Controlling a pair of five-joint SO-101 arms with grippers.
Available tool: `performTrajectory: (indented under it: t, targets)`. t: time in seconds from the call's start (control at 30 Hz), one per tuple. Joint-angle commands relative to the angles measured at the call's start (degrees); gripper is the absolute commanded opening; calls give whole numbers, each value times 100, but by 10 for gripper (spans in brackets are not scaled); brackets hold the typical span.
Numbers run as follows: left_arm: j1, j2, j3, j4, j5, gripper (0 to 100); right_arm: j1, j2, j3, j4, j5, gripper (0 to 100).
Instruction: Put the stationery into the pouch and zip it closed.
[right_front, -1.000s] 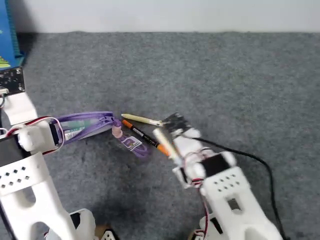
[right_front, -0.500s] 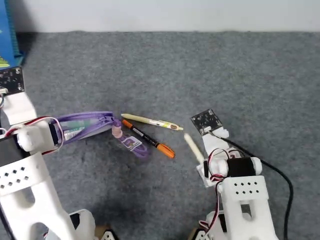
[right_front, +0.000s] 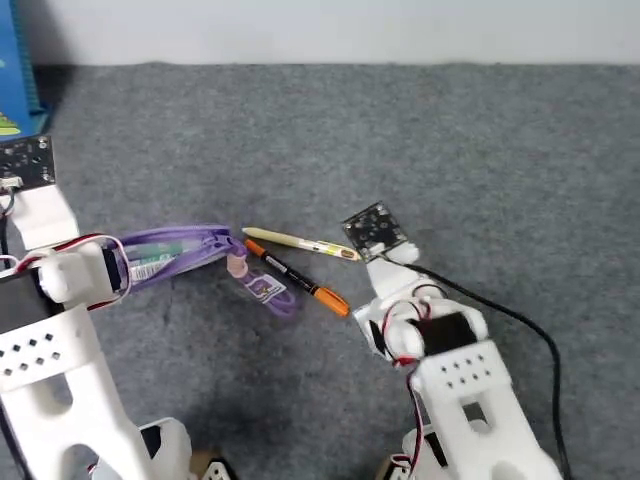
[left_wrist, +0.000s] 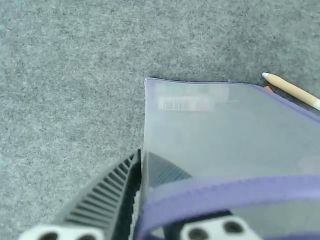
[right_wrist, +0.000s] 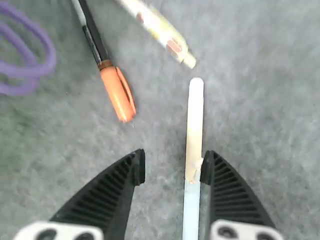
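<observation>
Right gripper (right_wrist: 172, 160) hangs low over the grey carpeted surface (right_front: 470, 150), jaws spread wide & gripping nothing. A slim pale white-to-blue plastic pen (right_wrist: 194, 125) seems to lie on the carpet btw them, touching one jaw & well off the other. Just beyond its tip sits the butt of a cream patterned click pen (right_wrist: 159, 34). Beside that is an orange-capped black marker (right_wrist: 111, 80). These two lie near the surface's middle, a bit toward the front edge, converging at their pouch-side ends. A loose purple cord loop (right_front: 272, 292) lies by the marker's middle. Further toward the left edge is the purple-trimmed see-through plastic pouch (right_front: 175, 250), w/ the left gripper (left_wrist: 141, 175) clamped on its rim & the mouth apparently facing the pens. Sth greenish shows through its wall; can't tell what.

Step in hand, as I read it: grab the pale pen. To do it well:
- Shift sideways first so the barrel sits centred, not hugging one jaw, else closing will likely roll or skid it.
- Pinch approx mid-barrel, jaws square across it, so it doesn't droop.
- Lift straight up, clear of the cream pen's butt just ahead.
- Line the barrel up w/ the pouch's long axis before feeding it in; left arm need only hold the mouth steady.

Zip comes last, w/ two more pens to go.
</observation>
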Motion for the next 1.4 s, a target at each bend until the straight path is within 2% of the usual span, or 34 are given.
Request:
performTrajectory:
  t: [0.0,0.1,0.37,0.73,0.8,0.93,1.0,1.07,1.37]
  targets:
    - [26,-26,-347,44,-35,11,22,690,-185,-576,-62,177]
    - [35,-26,-347,44,-35,11,163,1455,-448,-901,-62,177]
    - [35,-26,-347,44,-35,11,532,3371,-1749,-963,-237,176]
    - [35,-26,-242,9,-35,11,637,4892,-2453,-971,-273,175]
    - [35,-26,-163,0,-35,11,690,5007,-2532,-971,-264,149]
    - [35,-26,-127,-9,-44,11,690,5024,-2549,-954,-264,0]
    - [35,-26,-145,-9,-44,11,690,4971,-2532,-919,-281,36]
    - [35,-26,-145,-9,-44,11,664,4769,-2470,-787,-475,20]
    - [44,-26,-171,-141,-9,11,453,2659,-2426,778,-835,8]
